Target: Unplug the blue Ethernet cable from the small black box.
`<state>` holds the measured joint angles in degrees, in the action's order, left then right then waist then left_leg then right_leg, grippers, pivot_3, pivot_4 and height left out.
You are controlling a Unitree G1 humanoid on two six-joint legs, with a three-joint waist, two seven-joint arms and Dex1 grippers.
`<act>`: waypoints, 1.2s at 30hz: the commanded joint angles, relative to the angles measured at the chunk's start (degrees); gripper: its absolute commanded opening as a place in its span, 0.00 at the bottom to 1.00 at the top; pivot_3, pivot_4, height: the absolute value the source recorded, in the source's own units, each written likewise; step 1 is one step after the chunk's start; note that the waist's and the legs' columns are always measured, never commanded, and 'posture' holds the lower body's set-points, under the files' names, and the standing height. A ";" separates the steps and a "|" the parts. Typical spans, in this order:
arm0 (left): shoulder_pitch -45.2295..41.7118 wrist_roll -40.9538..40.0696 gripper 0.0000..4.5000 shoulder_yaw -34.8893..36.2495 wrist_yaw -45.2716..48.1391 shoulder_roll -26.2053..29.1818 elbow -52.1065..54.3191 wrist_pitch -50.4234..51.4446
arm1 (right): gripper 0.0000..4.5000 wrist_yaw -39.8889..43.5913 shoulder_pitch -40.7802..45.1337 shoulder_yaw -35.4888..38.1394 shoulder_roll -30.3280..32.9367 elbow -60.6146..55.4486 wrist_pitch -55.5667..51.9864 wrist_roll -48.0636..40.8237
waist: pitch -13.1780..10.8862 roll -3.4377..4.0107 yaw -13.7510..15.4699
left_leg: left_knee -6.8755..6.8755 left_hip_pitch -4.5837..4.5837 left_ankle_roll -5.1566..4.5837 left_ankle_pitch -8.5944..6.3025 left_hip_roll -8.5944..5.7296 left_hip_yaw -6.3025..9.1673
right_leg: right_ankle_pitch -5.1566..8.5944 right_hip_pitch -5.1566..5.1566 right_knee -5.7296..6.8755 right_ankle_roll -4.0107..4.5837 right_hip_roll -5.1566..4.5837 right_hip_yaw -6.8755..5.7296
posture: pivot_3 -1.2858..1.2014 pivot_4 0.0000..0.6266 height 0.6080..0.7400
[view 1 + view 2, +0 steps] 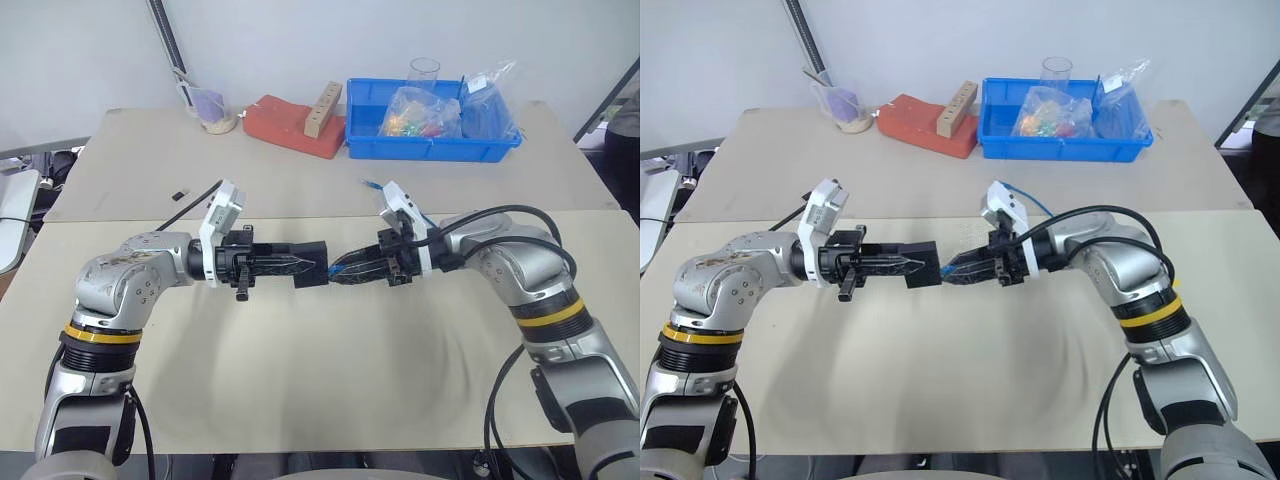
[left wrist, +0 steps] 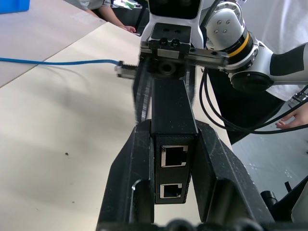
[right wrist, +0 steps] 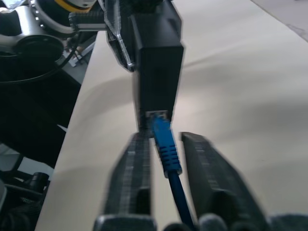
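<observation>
**A:** What could be going wrong here?

**B:** The plug's latch may be staying caught, judging by how the fingers are sitting. The right gripper (image 3: 163, 159) is closing beside the ribbed blue boot, and whether anything is pressing the release tab cannot be told. Pulling then would be straining the cord, or dragging the small matte black rectangular box (image 2: 173, 144) out of the other grip. A slip along the ribbed boot is also possible.

**A:** How are the grippers standing?

**B:** The left gripper (image 2: 174, 192) is clamping the black box between its two black fingers, shut onto its sides, with two empty ports facing back toward that wrist. The right gripper is pointing at the box's far end, nearly tip to tip with the left one. Its fingers are flanking the plug of the thin bright blue Ethernet cable (image 3: 166, 144), drawn in close around it.

**A:** And the cable?

**B:** Its plug is sitting in the box's port, just ahead of the right fingertips. The cord is running back between those fingers.
</observation>
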<state>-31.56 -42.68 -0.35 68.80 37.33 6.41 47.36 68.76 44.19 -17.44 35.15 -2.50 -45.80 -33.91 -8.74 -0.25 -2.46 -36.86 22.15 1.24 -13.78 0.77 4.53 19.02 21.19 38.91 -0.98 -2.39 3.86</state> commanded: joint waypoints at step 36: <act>13.17 13.67 0.12 4.19 -18.19 -6.46 0.55 -22.13 | 0.82 -8.48 -18.70 9.65 8.09 -1.74 26.76 18.91 | -0.01 0.01 0.49 | 0.00 0.02 0.00 0.00 -0.01 -0.10 | 0.00 0.02 -0.06 0.00 -0.07 0.10 | 0.52 0.24 1.00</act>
<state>-18.02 -30.98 2.53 53.05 31.66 7.96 28.93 60.21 24.54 -10.77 42.66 1.83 -16.42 -12.07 -8.74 -0.24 -1.97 -36.85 22.17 1.24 -13.78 0.77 4.44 19.03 21.20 38.84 -0.98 -2.44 3.95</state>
